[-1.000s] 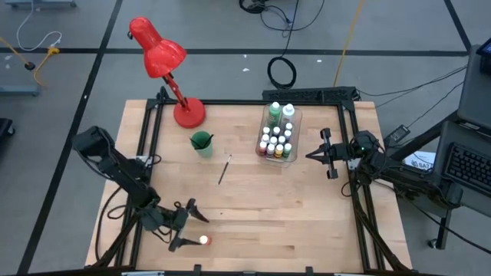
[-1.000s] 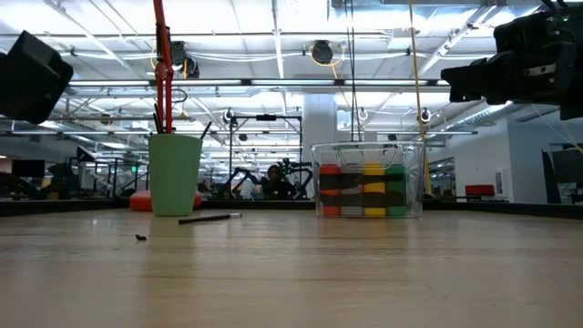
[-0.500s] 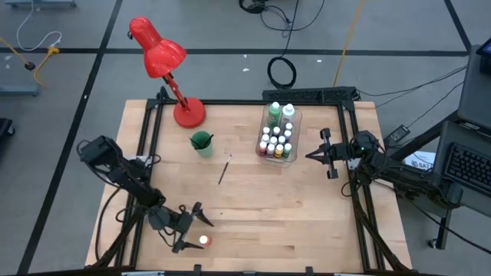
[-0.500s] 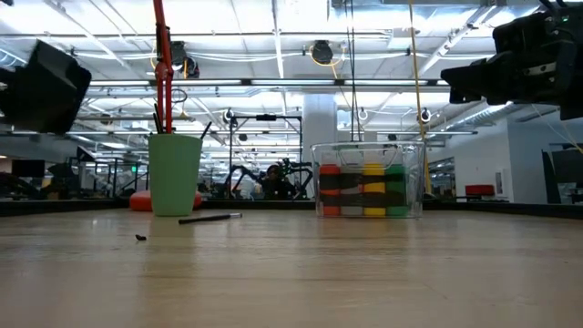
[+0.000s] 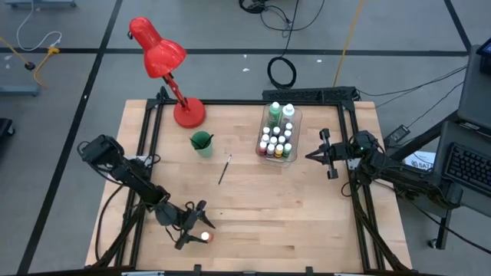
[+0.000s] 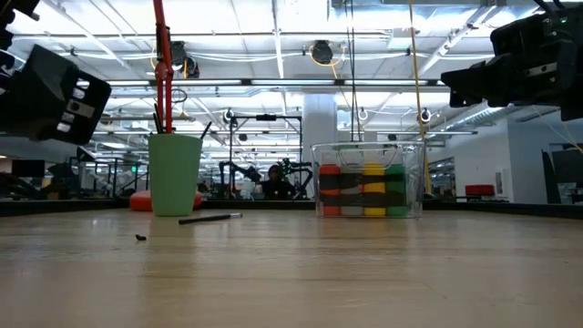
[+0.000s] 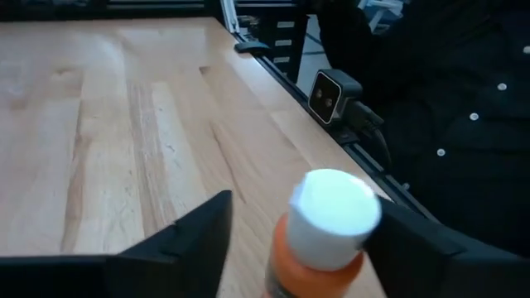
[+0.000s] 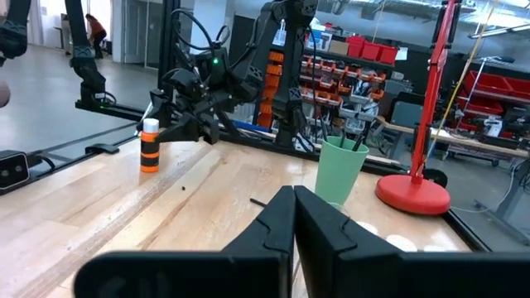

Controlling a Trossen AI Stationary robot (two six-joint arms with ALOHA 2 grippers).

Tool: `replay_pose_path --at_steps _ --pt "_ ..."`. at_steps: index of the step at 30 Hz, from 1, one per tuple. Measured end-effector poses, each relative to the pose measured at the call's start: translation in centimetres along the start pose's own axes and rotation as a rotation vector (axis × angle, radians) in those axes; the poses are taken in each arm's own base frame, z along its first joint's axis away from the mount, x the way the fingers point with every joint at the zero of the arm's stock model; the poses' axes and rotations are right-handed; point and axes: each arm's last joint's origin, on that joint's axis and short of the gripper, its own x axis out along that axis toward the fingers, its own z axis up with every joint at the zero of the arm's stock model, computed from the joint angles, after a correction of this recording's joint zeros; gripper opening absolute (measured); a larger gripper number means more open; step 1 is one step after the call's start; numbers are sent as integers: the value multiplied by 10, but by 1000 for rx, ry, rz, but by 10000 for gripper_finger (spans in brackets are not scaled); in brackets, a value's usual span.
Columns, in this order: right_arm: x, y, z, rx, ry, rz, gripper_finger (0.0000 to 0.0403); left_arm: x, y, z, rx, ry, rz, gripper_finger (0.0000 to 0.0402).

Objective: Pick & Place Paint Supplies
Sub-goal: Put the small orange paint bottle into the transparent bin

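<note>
**Left gripper straddles orange bottle near the table's front edge**

At the left front of the table [image 5: 253,222], the left gripper [image 5: 201,228] has its 2 fingers spread on either side of a small orange paint bottle [image 7: 323,236] with a white cap, which stands upright between them; no contact is visible, so nothing is held. The bottle is close to the edge, and I judge an off-centre closing could tip it or push it off.

Toward the back left stand the red lamp [image 5: 165,65] and the green cup [image 5: 202,142], with 1 loose paintbrush [image 5: 225,169] to the right of the cup. The clear bin [image 5: 278,132] already holds many bottles. At the right edge the right gripper [image 5: 323,153] waits, pinched closed and empty.

The surface is pale wood in a black frame; behind it lies a lit workshop.
</note>
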Motion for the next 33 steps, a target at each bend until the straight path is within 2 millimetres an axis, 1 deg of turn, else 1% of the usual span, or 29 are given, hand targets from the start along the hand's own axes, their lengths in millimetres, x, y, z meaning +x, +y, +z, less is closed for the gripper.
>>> replay_pose_path --at_steps 6,8,9,12,15,20,22,26,30,33 --pt "0 0 0 4 4 1 4 0 1 1 87 -6 0 140" --pt "0 0 -1 6 6 1 4 1 4 2 109 -12 11 102" --pt "0 0 -1 5 5 1 4 1 7 3 110 -18 21 97" --pt "0 0 -1 5 6 0 4 4 21 9 83 -54 59 98" --pt "0 0 -1 5 5 1 4 11 41 26 -5 -137 89 98" --pt "0 0 -1 5 5 1 4 24 88 58 -162 -195 70 98" --pt "0 0 -1 8 8 1 4 30 107 74 -183 -187 43 98" --pt "0 0 -1 11 11 2 4 40 140 108 -134 -123 11 98" --pt "0 0 -1 9 11 1 4 42 169 146 -75 -58 85 98" --pt "0 0 -1 13 10 2 4 37 189 175 20 -78 179 98"
